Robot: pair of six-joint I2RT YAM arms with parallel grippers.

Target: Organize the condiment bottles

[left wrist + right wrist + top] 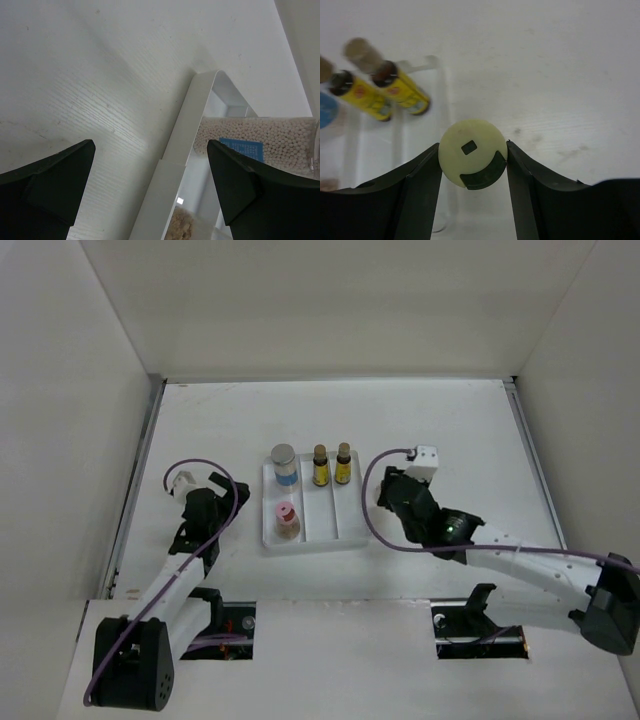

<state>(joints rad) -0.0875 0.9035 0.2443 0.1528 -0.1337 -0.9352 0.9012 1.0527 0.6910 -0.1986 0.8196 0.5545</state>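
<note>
Right wrist: right claw [473,156] grasps the cream-topped bottle [470,142]; left claw [150,150] hangs released near the tray [176,150].

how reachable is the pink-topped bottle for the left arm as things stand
Probably yes. The left hand is open, just left of the tray, and the pink-topped bottle stands in the tray's nearest compartment with only the rim between them. The grey-lidded jar stands behind it, not in the way.
</note>
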